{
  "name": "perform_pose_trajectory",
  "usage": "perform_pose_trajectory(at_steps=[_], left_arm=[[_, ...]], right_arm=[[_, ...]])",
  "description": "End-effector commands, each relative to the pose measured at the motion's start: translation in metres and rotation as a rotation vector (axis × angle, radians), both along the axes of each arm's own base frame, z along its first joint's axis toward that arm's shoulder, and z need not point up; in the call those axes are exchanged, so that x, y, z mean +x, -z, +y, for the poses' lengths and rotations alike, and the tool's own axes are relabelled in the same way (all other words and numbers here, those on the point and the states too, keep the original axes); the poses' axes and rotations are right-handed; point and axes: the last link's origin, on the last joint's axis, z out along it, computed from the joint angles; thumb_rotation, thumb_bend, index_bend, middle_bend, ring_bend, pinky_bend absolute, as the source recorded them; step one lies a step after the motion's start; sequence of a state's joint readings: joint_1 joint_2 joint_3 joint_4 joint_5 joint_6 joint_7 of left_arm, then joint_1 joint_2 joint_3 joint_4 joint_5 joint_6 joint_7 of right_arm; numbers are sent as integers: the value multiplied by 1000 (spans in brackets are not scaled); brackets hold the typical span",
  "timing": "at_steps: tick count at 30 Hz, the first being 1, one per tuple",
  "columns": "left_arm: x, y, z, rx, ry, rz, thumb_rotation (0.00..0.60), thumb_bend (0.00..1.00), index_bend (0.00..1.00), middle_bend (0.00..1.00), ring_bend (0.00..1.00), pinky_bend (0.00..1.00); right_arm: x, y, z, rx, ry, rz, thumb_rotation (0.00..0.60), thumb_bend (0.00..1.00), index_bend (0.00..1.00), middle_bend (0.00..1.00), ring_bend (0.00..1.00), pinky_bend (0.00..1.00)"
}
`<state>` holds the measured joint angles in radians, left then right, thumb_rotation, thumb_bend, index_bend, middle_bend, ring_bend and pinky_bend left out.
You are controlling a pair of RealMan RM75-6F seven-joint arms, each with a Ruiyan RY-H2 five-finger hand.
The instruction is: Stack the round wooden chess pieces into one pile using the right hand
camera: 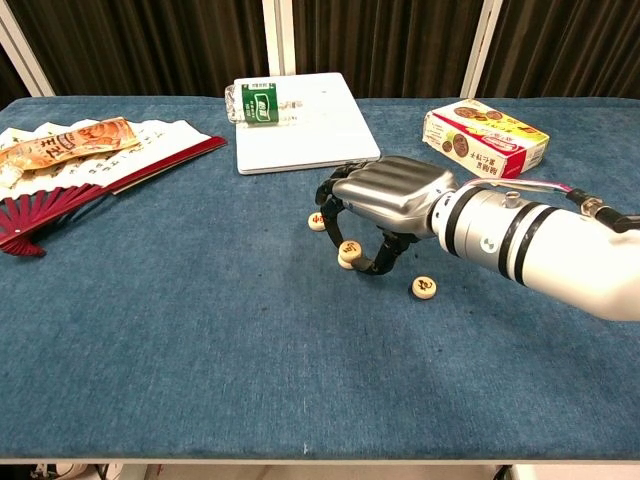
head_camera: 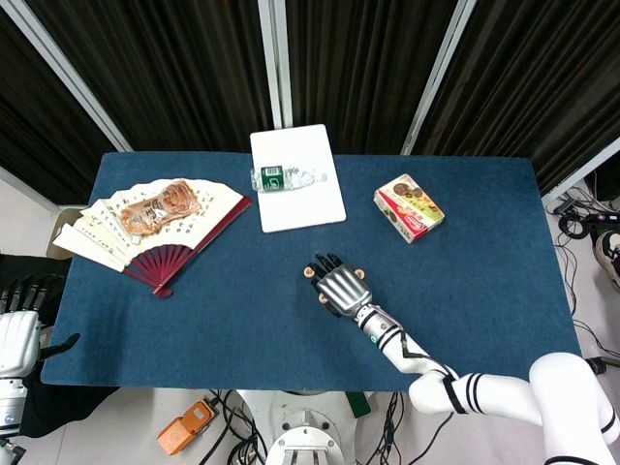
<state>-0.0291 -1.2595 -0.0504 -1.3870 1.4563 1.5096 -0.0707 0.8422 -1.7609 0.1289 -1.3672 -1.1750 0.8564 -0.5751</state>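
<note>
Holding 1 round chess piece (camera: 349, 250) between thumb and fingertips, the right hand (camera: 385, 200) hangs low over the blue counter (camera: 200, 330). This piece looks just above the cloth or on top of another one; I cannot tell which. A second piece (camera: 317, 220) lies just to its left, and a third piece (camera: 424, 288) lies near on the other side. The stacking looks only begun. Next, the hand needs to set its piece flat on another one. The left hand (head_camera: 17, 334) waits off the counter edge, too unclear to read.

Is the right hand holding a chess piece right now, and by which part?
Yes: the right hand pinches a round wooden chess piece by its rim, between thumb and fingertip; the left hand holds nothing.
</note>
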Motion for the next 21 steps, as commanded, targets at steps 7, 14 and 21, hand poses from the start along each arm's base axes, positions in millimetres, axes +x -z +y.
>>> perform_pose_trajectory(at_steps=[7, 14, 21], left_arm=[[-1, 1, 0, -2, -5, -3, 600, 0, 147, 118, 72, 1], [0, 1, 1, -5, -2, -4, 600, 0, 147, 118, 72, 1], [-1, 0, 0, -1, -5, -2, 600, 0, 147, 118, 72, 1]], right_arm=[[-2, 1, 1, 0, 0, 9, 600, 516, 504, 193, 131, 163], [-2, -1, 1, 0, 2, 6, 600, 516, 470, 193, 131, 163], [-2, -6, 4, -7, -1, -19, 600, 516, 450, 193, 131, 163]])
